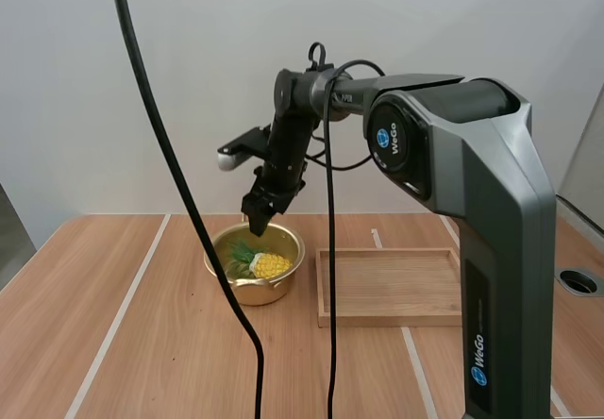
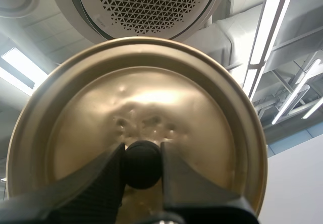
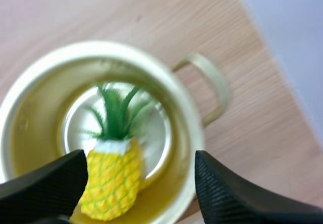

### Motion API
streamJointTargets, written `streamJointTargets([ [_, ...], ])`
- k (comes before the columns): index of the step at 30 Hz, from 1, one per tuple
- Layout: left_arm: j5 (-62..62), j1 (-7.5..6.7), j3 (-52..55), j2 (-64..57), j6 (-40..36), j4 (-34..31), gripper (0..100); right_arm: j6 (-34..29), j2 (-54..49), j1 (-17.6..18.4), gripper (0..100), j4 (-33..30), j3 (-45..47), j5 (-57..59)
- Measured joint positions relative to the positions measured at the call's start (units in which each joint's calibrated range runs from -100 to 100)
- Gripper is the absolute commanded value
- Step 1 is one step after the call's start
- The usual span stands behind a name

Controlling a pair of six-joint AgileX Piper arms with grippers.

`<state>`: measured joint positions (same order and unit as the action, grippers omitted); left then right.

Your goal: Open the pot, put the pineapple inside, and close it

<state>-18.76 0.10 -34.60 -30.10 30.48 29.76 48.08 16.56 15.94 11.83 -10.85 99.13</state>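
A light wooden table (image 1: 113, 287) crossed by pale stripes carries everything, with a plain white wall behind it. Near its middle stands a gold-coloured pot (image 1: 241, 290) with its lid off. The pineapple (image 1: 267, 265) lies on its side on the pot's bottom, and in the high view its yellow body points toward 4 o'clock and its green leaves toward 10 o'clock. The right wrist view looks straight down into the pot (image 3: 30, 133), where the pineapple (image 3: 112, 181) rests close to the inner wall and a loop handle (image 3: 214, 85) juts from the rim. The right gripper (image 1: 257, 216) hangs just above the rim at about the pot's 12 o'clock, pointing down. From its own camera the right gripper (image 3: 141, 156) shows its two black fingers spread wide, holding nothing. The lid (image 2: 141, 93) is away from the pot, its domed golden top turned to the left wrist camera. The left gripper (image 2: 143, 153) pinches the lid's round black knob (image 2: 143, 167) between its tips. A shallow wooden tray (image 1: 389, 320) lies just beside the pot at its 3 o'clock, a narrow gap between them.
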Motion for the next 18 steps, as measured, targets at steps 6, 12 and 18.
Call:
streamJointTargets([
  [6, -0.2, 0.00, 0.0, 0.0, 0.0, 0.0, 0, -3.6, -3.6, 0.0, 100, -0.2, -11.1, 0.0],
  [12, -0.2, 0.00, 0.0, 0.0, 0.0, 0.0, 0, -6.5, -11.0, 0.0, 100, -2.6, -15.7, 0.2],
  [18, -0.5, 0.00, 0.0, 0.0, -0.2, 0.0, 0, -13.5, -19.5, -0.2, 100, -12.6, -16.1, -2.4],
])
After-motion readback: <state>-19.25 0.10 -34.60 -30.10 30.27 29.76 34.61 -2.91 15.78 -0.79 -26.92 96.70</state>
